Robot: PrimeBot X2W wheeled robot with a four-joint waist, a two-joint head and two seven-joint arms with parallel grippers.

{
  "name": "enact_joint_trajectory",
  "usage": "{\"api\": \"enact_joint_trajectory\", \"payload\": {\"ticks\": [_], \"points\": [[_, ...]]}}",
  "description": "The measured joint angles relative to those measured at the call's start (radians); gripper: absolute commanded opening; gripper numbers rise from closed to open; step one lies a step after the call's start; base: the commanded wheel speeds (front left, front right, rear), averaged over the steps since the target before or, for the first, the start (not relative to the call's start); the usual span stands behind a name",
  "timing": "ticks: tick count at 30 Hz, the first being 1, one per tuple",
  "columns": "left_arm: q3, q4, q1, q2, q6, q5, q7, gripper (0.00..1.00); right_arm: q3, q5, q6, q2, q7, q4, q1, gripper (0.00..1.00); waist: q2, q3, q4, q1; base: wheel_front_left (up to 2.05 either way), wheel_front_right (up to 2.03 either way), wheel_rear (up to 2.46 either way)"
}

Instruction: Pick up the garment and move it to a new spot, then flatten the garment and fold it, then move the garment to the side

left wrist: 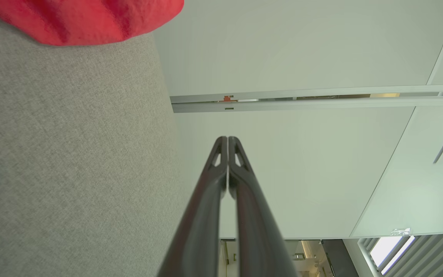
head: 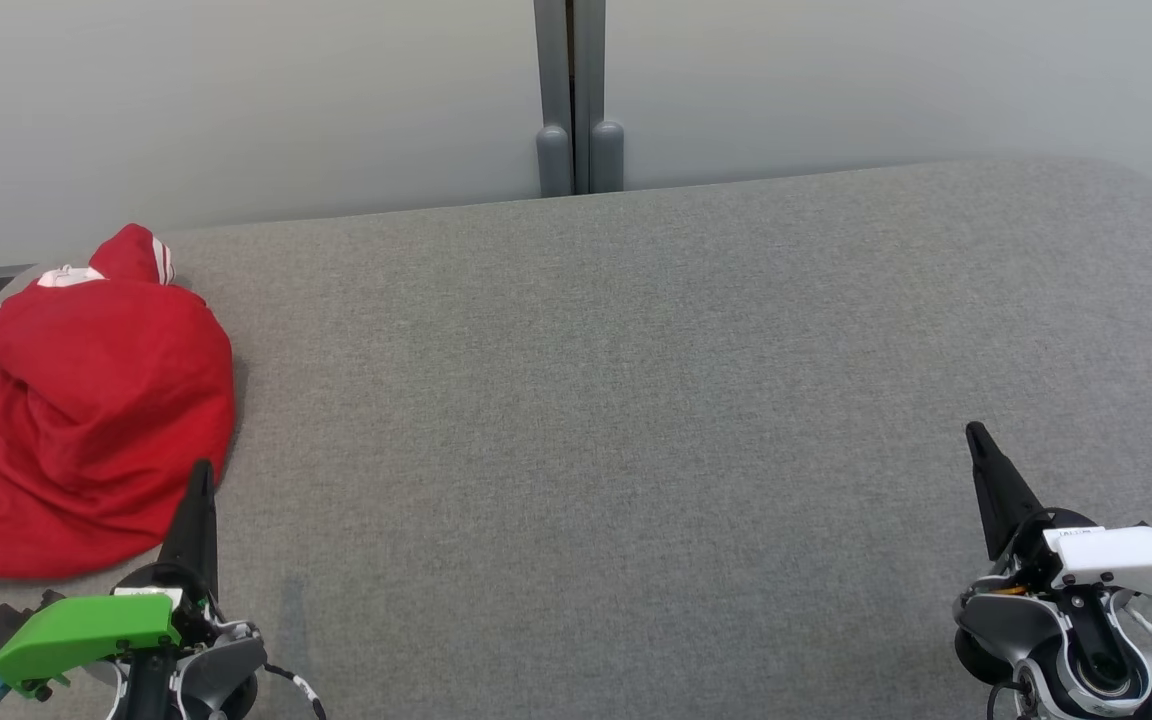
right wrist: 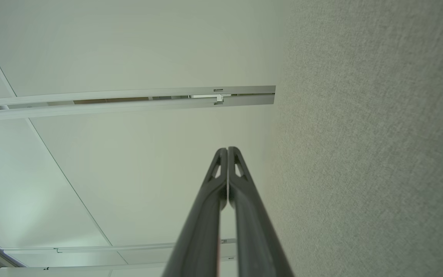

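Nearest, at 7 o'clock in the head view, the left gripper [head: 202, 472] sits low with its fingers pressed together, holding nothing. Its tip lies just beside the near edge of the garment [head: 86, 410], and I cannot tell whether it touches the cloth. At 5 o'clock the right gripper [head: 976, 436] sits the same way, fingers together and empty, well apart from the garment. The garment, red with white trim, lies at 9 o'clock on the grey surface [head: 636, 400] as a rumpled heap near the left edge, with a striped cuff or hem poking out at its far end. Beyond, at 12 o'clock, a pale wall [head: 236, 100] backs the surface. Judging by this, nothing of the task is done: the garment is not lifted, spread or folded. Everything lies ahead: the pick-up and move to a new spot, likely the bare middle, then flattening, folding and shifting it aside.
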Motion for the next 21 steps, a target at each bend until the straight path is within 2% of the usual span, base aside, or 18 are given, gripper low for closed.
{"api": "enact_joint_trajectory", "payload": {"ticks": [4,5,11,21], "points": [[0.000,0.000,0.000,0.000,0.000,0.000,0.000,0.00,0.000,0.000,0.000,0.000,0.000,0.000,0.000,0.00,0.0000,0.000,0.000,0.0000,0.00,0.00,0.00],[0.000,0.002,0.000,0.000,0.000,0.000,0.000,1.00,0.000,0.000,0.000,0.001,0.000,0.002,0.000,1.00,0.0000,0.000,0.000,0.0000,0.00,0.00,0.00],[-0.007,0.052,0.044,-0.010,0.002,0.000,-0.001,1.00,0.003,-0.001,0.000,0.011,-0.002,0.051,0.042,1.00,0.0000,0.000,0.000,0.0000,0.00,0.00,0.00],[-0.038,0.027,0.058,-0.010,0.002,0.035,-0.049,1.00,0.022,-0.034,0.000,0.012,-0.049,0.039,0.056,1.00,0.0000,0.001,0.000,0.0000,0.00,0.00,0.00]]}}
